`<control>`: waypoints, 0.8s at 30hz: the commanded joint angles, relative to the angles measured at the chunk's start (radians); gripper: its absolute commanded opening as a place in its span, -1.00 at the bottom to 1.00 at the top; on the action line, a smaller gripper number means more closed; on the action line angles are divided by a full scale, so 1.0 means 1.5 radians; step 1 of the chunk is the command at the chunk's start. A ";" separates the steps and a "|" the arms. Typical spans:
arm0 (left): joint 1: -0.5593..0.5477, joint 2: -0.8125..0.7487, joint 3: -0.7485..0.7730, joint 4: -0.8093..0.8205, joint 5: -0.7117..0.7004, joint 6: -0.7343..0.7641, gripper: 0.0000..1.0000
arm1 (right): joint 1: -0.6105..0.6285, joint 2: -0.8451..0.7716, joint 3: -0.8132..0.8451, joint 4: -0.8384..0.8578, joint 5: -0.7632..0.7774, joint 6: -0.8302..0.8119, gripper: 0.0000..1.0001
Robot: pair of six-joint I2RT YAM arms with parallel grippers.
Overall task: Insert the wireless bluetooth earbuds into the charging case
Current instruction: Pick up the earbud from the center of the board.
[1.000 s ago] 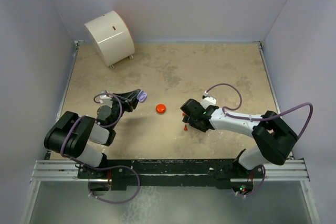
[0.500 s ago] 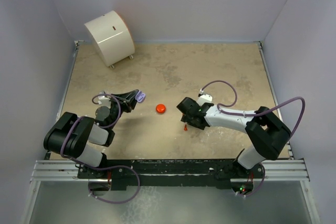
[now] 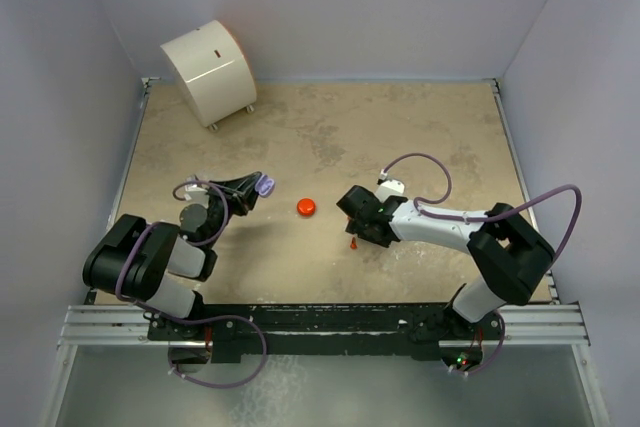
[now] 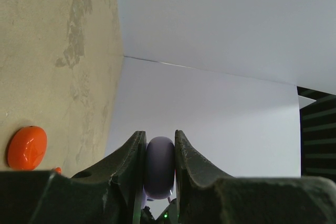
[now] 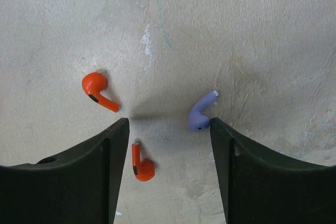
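Risk: closing jaws catch lilac earbud (image 5: 200, 113) at one finger's edge alongside orange earbud (image 5: 142, 167) between them.
Right gripper (image 5: 168, 124): open, empty.
Left gripper (image 4: 159, 136): clamped on lilac case (image 4: 159, 166).

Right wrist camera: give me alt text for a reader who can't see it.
The right gripper hangs open over a beige tabletop with three loose earbuds. One red-orange earbud lies between its dark fingers, a second red-orange earbud lies at the picture's upper left, and a lilac earbud lies right beside one fingertip.
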 commanded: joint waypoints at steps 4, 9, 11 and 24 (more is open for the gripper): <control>0.008 -0.044 -0.018 0.052 0.004 -0.003 -1.00 | -0.002 0.001 -0.030 -0.036 -0.004 -0.060 0.30; 0.008 -0.107 -0.025 -0.016 -0.009 0.021 -1.00 | -0.002 -0.003 -0.035 -0.026 0.008 -0.099 0.29; 0.008 -0.137 -0.025 -0.052 -0.016 0.031 -1.00 | -0.003 -0.003 -0.037 -0.021 0.012 -0.115 0.28; 0.008 -0.255 -0.022 -0.178 -0.040 0.063 -1.00 | -0.008 -0.009 -0.048 0.004 0.004 -0.138 0.14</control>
